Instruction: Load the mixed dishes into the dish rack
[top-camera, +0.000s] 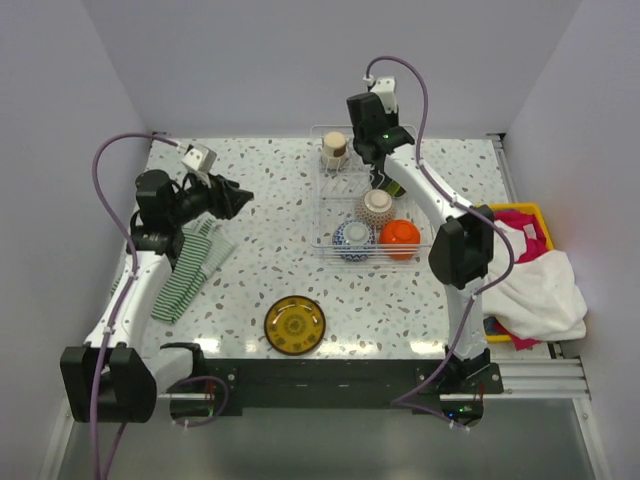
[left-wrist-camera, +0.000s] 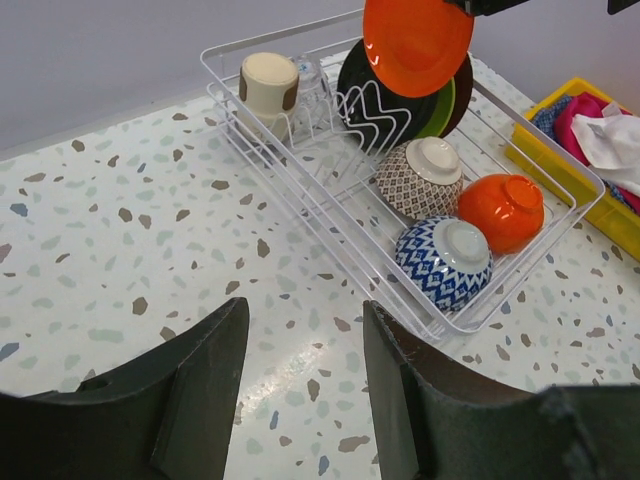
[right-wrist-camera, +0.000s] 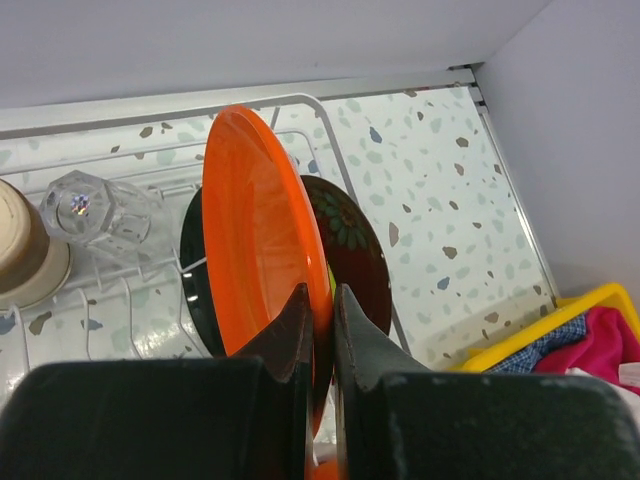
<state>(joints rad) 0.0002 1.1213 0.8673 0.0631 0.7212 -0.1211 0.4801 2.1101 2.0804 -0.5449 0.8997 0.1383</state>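
The dish rack (top-camera: 318, 200) stands at the back middle of the table and also shows in the left wrist view (left-wrist-camera: 300, 190). It holds a beige cup (left-wrist-camera: 268, 85), a glass (left-wrist-camera: 312, 80), a black plate (left-wrist-camera: 352, 85), a lime green plate (left-wrist-camera: 443, 108), a dark red plate (right-wrist-camera: 355, 250), a brown-patterned bowl (left-wrist-camera: 420, 180), an orange bowl (left-wrist-camera: 505, 210) and a blue-white bowl (left-wrist-camera: 445, 260). My right gripper (right-wrist-camera: 322, 300) is shut on the rim of an orange plate (right-wrist-camera: 260, 230), held upright above the rack's plate dividers. My left gripper (left-wrist-camera: 305, 320) is open and empty, left of the rack. A gold-patterned plate (top-camera: 295, 325) lies near the front edge.
A green-white striped cloth (top-camera: 190, 265) lies on the left under my left arm. A yellow bin (top-camera: 528, 212) with coloured cloths and a white cloth (top-camera: 540, 290) stands to the right of the table. Walls close in the back and sides.
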